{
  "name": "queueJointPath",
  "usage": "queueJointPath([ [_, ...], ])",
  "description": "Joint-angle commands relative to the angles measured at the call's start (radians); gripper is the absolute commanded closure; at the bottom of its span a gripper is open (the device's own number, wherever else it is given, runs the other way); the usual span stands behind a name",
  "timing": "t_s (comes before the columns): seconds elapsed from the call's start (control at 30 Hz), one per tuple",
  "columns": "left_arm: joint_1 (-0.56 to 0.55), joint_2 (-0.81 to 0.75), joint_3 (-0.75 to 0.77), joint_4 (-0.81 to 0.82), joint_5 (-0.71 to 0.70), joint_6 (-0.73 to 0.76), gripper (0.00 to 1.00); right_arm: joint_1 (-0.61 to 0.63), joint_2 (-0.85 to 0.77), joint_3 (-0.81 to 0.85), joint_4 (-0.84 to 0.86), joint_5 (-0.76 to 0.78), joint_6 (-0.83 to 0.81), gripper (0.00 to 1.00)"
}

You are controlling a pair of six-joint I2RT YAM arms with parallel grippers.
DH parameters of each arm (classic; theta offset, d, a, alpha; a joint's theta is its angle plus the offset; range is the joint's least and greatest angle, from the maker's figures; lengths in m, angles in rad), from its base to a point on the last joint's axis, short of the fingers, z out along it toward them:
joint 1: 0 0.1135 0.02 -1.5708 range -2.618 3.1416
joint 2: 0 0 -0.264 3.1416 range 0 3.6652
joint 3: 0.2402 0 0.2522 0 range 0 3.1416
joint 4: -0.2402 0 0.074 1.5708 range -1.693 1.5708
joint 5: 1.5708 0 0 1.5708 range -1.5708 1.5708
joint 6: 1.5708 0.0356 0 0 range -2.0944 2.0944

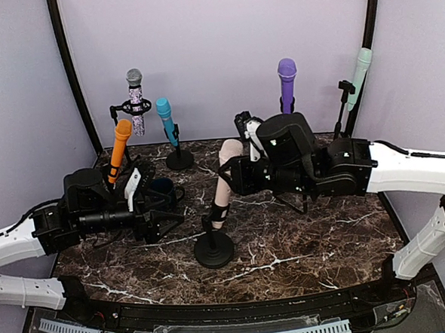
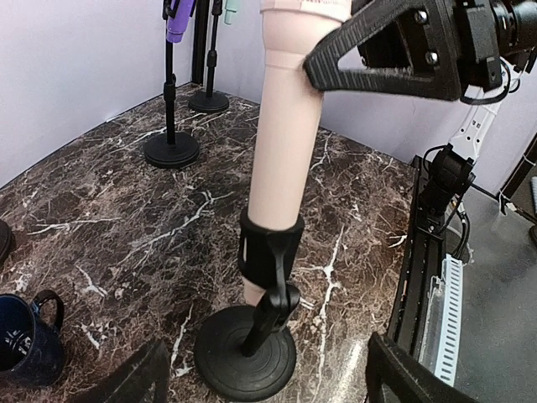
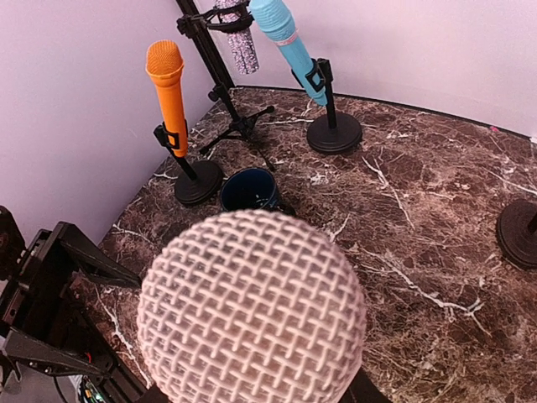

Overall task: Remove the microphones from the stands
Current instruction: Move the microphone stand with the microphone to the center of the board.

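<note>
One stiff, likely light, slick pink microphone: take high on the barrel, clamp of right gripper impossible to tell, left gripper gaping toward the stand.

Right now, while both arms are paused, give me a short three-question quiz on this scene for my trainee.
1. True or false: the pink microphone sits in the black clip of its round-based stand.
2. What stands on the table beside the base under the orange microphone? A) a red bowl B) a navy mug C) a roll of tape
3. How many microphones does the top view show?

Key: 1 true. 2 B. 3 six: the pink and orange ones, plus a blue microphone, a glittery silver microphone, a purple microphone and a mint microphone.
</note>
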Motion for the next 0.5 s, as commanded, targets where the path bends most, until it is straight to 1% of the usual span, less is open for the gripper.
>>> queueJointPath([
  [0.0, -0.020, -0.027, -0.026, 0.102, -0.073, -0.064, 0.16, 0.047, 0.007, 0.036, 0.168, 0.119, 0.029, 0.85],
  [0.1, -0.019, -0.045, -0.052, 0.112, -0.095, -0.084, 0.15, 0.063, 0.011, 0.003, 0.201, 0.143, 0.053, 0.83],
  [0.13, -0.019, -0.050, -0.061, 0.118, -0.097, -0.094, 0.15, 0.065, 0.010, -0.009, 0.209, 0.145, 0.060, 0.81],
  [0.2, -0.020, -0.054, -0.087, 0.121, -0.103, -0.112, 0.14, 0.065, 0.009, -0.020, 0.206, 0.151, 0.073, 0.75],
  [0.23, -0.019, -0.055, -0.104, 0.121, -0.104, -0.118, 0.14, 0.064, 0.010, -0.021, 0.197, 0.150, 0.080, 0.71],
  [0.27, -0.020, -0.057, -0.112, 0.120, -0.109, -0.133, 0.14, 0.065, 0.010, -0.021, 0.185, 0.151, 0.084, 0.63],
  [0.3, -0.021, -0.060, -0.129, 0.121, -0.112, -0.140, 0.14, 0.065, 0.008, -0.023, 0.175, 0.154, 0.089, 0.54],
  [0.37, -0.026, -0.072, -0.153, 0.130, -0.129, -0.166, 0.14, 0.066, -0.005, -0.036, 0.156, 0.171, 0.099, 0.27],
  [0.43, -0.031, -0.090, -0.171, 0.140, -0.147, -0.179, 0.14, 0.064, -0.034, -0.067, 0.155, 0.189, 0.115, 0.14],
  [0.47, -0.038, -0.102, -0.177, 0.144, -0.161, -0.183, 0.14, 0.064, -0.052, -0.087, 0.161, 0.199, 0.122, 0.10],
])
